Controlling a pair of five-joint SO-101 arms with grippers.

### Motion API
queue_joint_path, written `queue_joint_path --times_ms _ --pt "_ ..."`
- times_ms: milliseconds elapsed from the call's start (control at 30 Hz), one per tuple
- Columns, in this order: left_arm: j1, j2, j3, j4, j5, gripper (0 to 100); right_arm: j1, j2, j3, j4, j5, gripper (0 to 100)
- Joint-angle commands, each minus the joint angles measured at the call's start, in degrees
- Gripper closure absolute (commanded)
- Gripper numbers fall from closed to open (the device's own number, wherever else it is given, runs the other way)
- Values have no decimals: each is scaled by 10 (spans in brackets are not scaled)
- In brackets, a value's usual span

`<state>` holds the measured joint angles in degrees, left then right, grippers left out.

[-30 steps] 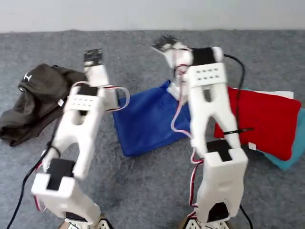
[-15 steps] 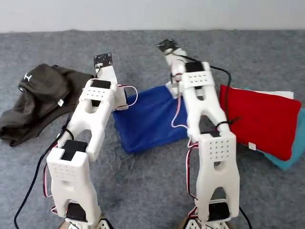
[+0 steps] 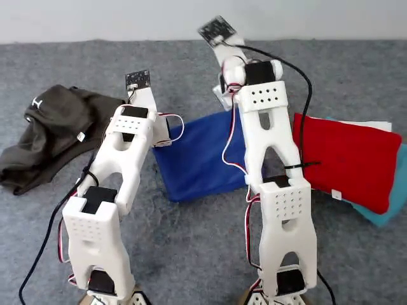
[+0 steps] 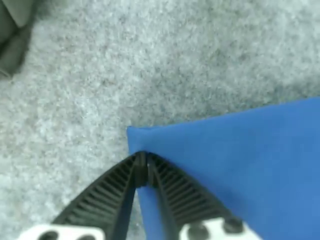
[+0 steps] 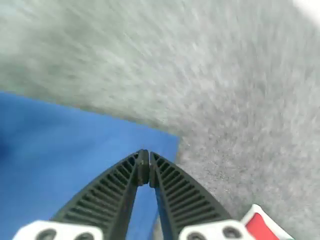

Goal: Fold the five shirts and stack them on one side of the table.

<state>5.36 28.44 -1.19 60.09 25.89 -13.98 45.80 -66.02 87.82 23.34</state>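
A folded blue shirt (image 3: 197, 159) lies flat at mid-table between my two arms. My left gripper (image 4: 143, 168) is shut, its tips resting at that shirt's (image 4: 240, 160) far-left corner; the cloth looks flat and unpinched. Above the shirt's (image 5: 65, 150) far right corner hangs my right gripper (image 5: 144, 168), shut with nothing in it, on the raised right arm (image 3: 264, 101). A folded red shirt (image 3: 350, 159) tops a stack at the right, over a white one (image 3: 379, 125) and a teal one (image 3: 389, 206). A dark olive shirt (image 3: 54, 130) lies crumpled at the far left.
Grey carpet (image 3: 191, 254) covers the table. The left arm (image 3: 124, 146) stretches low toward the blue shirt's left side. Open carpet lies in front of the blue shirt and behind it toward the far wall (image 3: 95, 19).
Both arms came down onto the blue shirt's far edge. Since then the right arm has lifted up and back; the left arm has kept still.
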Motion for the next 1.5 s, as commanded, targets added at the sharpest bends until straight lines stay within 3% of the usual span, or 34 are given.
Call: queue_joint_path --times_ms 0,33,167,467,600,667,867,967,1200,1467 --pt "-1 -33 -27 18 1 988 0 -45 -72 106 3 990" --pt "-1 -47 -27 27 0 988 -4 -51 -84 156 20 990" --pt "-11 -117 -25 55 -9 988 15 -143 -24 155 70 990" --pt "-97 -188 -15 130 -40 989 0 -429 426 151 95 989" --pt "-105 -278 60 101 -79 989 -44 -503 605 115 85 986" --pt "-107 -321 120 62 -91 989 -57 -510 659 73 20 950" --pt "-108 -394 302 -87 -98 989 -61 -483 725 -48 -322 676" --pt "-108 -388 353 -135 -82 988 -62 -438 725 -90 -423 558" --pt "-113 -350 381 -169 -63 988 -71 -316 724 -188 -509 537" --pt "-117 -344 381 -170 -64 988 -39 -212 724 -253 -513 539"
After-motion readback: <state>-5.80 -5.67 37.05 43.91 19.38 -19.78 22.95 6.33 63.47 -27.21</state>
